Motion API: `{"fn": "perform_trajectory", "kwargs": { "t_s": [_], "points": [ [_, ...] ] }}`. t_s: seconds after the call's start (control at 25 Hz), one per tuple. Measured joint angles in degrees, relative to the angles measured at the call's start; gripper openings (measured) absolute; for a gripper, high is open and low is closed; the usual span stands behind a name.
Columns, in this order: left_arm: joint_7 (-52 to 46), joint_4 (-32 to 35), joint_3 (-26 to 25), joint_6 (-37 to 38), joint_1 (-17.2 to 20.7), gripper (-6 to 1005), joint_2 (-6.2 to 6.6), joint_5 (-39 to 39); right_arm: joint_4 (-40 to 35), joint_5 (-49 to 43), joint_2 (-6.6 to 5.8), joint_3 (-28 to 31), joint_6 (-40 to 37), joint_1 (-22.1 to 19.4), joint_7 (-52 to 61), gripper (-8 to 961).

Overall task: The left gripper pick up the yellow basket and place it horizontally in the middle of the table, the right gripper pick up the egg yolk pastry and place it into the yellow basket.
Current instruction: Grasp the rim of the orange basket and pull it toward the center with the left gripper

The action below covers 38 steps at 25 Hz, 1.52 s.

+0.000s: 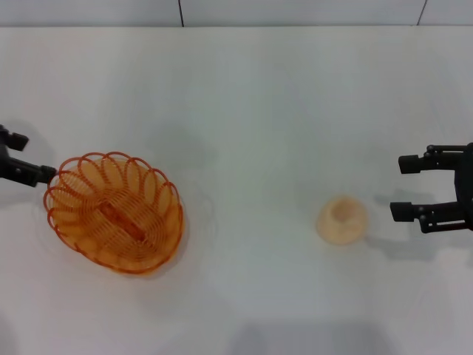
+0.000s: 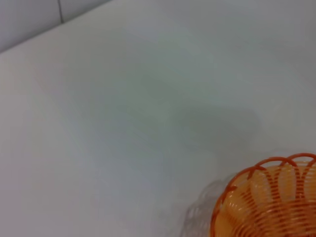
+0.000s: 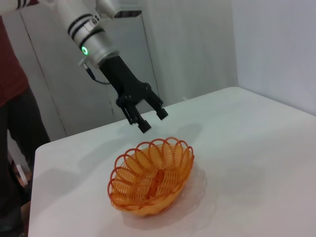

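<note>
The yellow basket (image 1: 113, 213) sits upright on the left of the white worktop (image 1: 251, 111). The left gripper (image 3: 152, 120) hovers just above its rim, jaws apart and empty. The egg yolk pastry (image 1: 341, 220) lies well right, near the right gripper (image 1: 406, 187), whose jaws are spread and empty.

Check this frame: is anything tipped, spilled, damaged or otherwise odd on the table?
Nothing stands out. The yellow basket sits upright and empty on the table's left side; the egg yolk pastry rests intact toward the right, apart from both tools.
</note>
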Motion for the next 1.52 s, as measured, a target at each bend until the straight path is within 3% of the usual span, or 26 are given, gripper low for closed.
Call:
{"fn": "perform_trajectory", "kwargs": {
  "t_s": [0.68, 1.52],
  "points": [
    [0.19, -9.01, 3.57, -9.69, -1.17, 890, -2.20, 0.50, 0.66, -0.02, -0.01, 0.00, -0.84, -0.14, -0.22, 778],
    [-1.95, -9.90, 5.03, -7.08, -4.98, 889, -1.47, 6.06, 0.70, -0.02, 0.00, 0.19, -2.13, -0.11, -0.01, 777]
  ]
}}
